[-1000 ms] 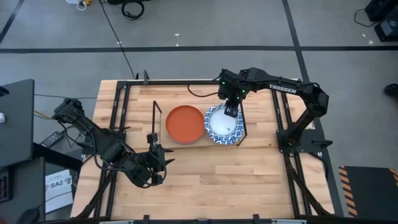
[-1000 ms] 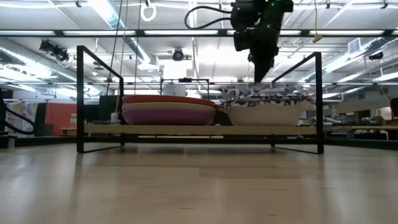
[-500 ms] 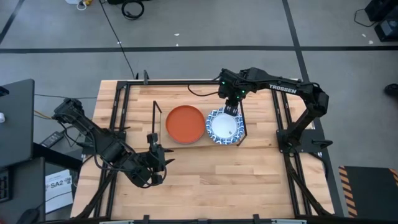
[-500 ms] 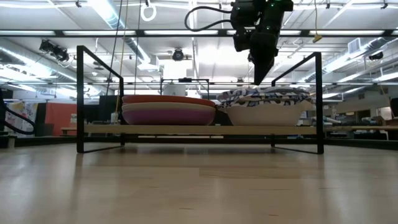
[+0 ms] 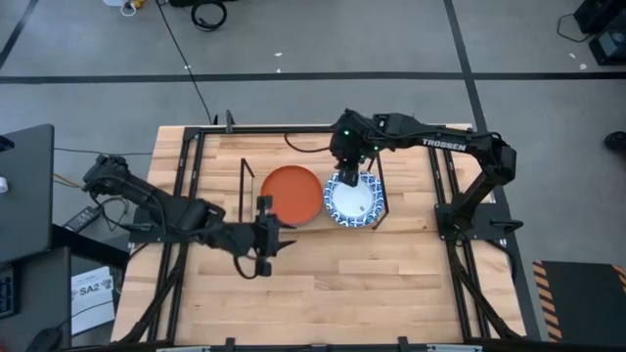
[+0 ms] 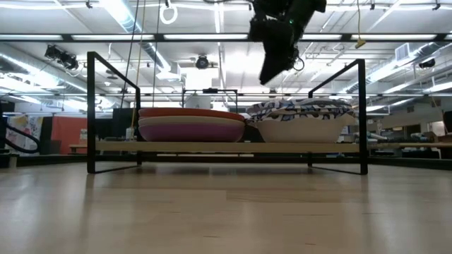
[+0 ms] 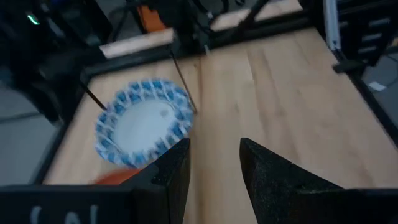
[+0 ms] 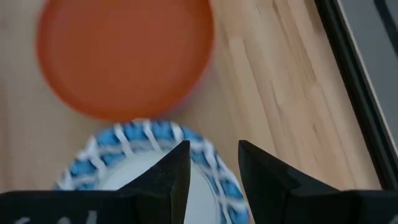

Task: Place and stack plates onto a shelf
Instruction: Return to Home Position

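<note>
The shelf (image 5: 244,192) stands mid-table, seen in the low view as a black rod rack with a board (image 6: 212,147). On its left lies an orange plate (image 5: 291,194) on top of a purple-and-magenta stack (image 6: 191,128). On its right a blue-and-white plate (image 5: 356,201) rests on a beige one (image 6: 300,131). My right gripper (image 5: 344,176) hangs open over the left side of the blue-and-white plate, clear of it. My left gripper (image 5: 270,238) is open in front of the shelf's left near corner, holding nothing. The left wrist view shows the blue-and-white plate (image 7: 144,121) ahead of it.
The wooden table (image 5: 391,284) has a black frame along its sides (image 5: 186,176). Bare wood lies between the shelf and the near edge. The shelf's upright rods (image 6: 90,113) stand at its corners.
My right gripper has come off the blue-and-white plate's far rim, risen and swung toward the table's left; the plate stays lying on the beige one. My left gripper has swung from the near left toward the shelf, turning as it went.
</note>
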`<action>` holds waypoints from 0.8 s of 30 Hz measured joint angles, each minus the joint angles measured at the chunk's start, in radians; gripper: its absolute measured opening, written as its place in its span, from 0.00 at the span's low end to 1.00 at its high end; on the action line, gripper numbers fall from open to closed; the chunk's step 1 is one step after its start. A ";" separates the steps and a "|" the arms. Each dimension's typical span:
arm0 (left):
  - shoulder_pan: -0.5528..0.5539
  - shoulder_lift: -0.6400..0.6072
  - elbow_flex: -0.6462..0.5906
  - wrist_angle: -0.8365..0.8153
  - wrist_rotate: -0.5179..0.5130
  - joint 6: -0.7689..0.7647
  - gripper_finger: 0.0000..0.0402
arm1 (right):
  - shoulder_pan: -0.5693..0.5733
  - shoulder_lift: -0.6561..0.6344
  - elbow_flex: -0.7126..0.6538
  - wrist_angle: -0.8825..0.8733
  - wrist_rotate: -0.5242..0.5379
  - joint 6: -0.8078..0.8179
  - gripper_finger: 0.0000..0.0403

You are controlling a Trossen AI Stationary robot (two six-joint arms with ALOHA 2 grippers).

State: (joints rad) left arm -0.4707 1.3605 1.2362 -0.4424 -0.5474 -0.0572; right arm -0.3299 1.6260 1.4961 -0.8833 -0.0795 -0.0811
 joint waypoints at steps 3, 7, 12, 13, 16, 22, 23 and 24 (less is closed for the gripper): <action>0.034 -0.011 0.000 0.046 0.002 0.072 0.36 | 0.028 0.000 0.017 0.031 0.000 0.000 0.35; 0.063 -0.046 0.000 0.062 0.003 0.104 0.36 | 0.061 0.000 0.080 0.004 0.000 0.000 0.35; 0.071 -0.121 0.000 0.057 0.003 0.125 0.36 | 0.097 -0.001 0.203 -0.064 0.000 0.000 0.35; 0.071 -0.138 0.000 0.055 0.003 0.132 0.36 | 0.104 -0.001 0.230 -0.079 0.000 0.000 0.35; 0.068 -0.190 0.000 0.043 0.003 0.150 0.36 | 0.126 -0.001 0.309 -0.132 -0.001 -0.001 0.35; 0.068 -0.295 0.001 -0.029 0.003 0.156 0.36 | 0.169 -0.043 0.387 -0.216 0.000 -0.005 0.35; 0.068 -0.312 0.001 -0.038 0.003 0.155 0.36 | 0.177 -0.061 0.387 -0.224 -0.001 -0.006 0.35; 0.068 -0.328 0.001 -0.048 0.003 0.155 0.36 | 0.183 -0.079 0.387 -0.234 0.000 -0.006 0.35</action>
State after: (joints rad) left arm -0.4030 1.0329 1.2373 -0.4904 -0.5442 0.0981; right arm -0.1467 1.5470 1.8828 -1.1172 -0.0800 -0.0868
